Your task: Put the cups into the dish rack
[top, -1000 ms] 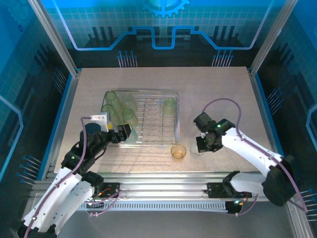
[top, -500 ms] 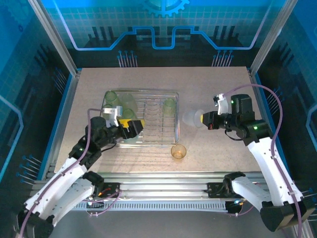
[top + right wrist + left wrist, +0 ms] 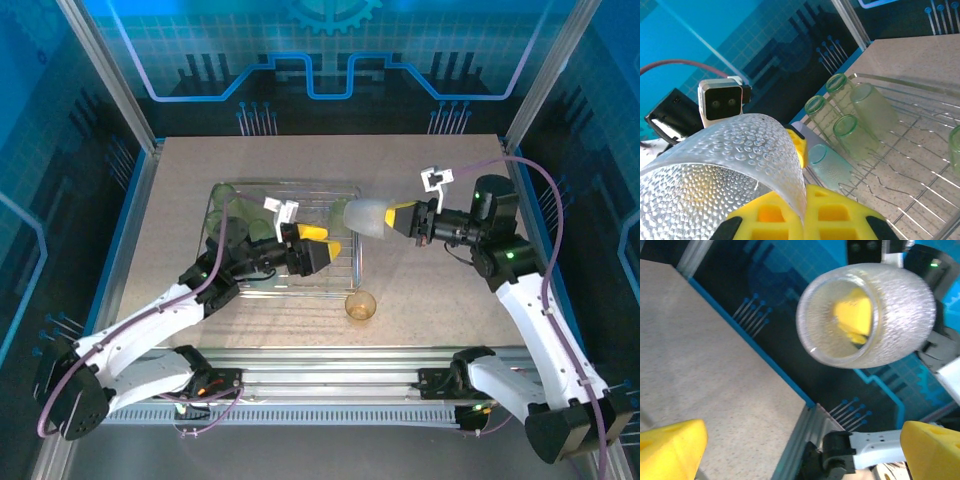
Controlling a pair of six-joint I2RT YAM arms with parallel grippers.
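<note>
My right gripper [image 3: 401, 219] [image 3: 802, 210] is shut on the wall of a clear dimpled cup [image 3: 367, 216] [image 3: 715, 170], held on its side in the air by the right edge of the dish rack [image 3: 357, 265] [image 3: 910, 150]. My left gripper [image 3: 322, 242] [image 3: 802, 450] hangs open over the rack, facing that clear cup's [image 3: 867, 315] base with nothing between its fingers. Green cups [image 3: 222, 196] [image 3: 852, 134] and a teal cup [image 3: 832, 162] lie in the rack's left part. Another green cup [image 3: 341, 211] stands near its right side. An amber cup [image 3: 360, 305] sits on the table in front of the rack.
Bare speckled table [image 3: 440, 170] stretches right of and behind the rack. Blue-trimmed frame rails [image 3: 528, 215] and posts bound the table. The metal rail [image 3: 330, 365] with both arm bases runs along the near edge.
My right arm lifted the clear cup off the table and carried it up and left to the rack's edge. My left arm swung right across the rack, staying open.
</note>
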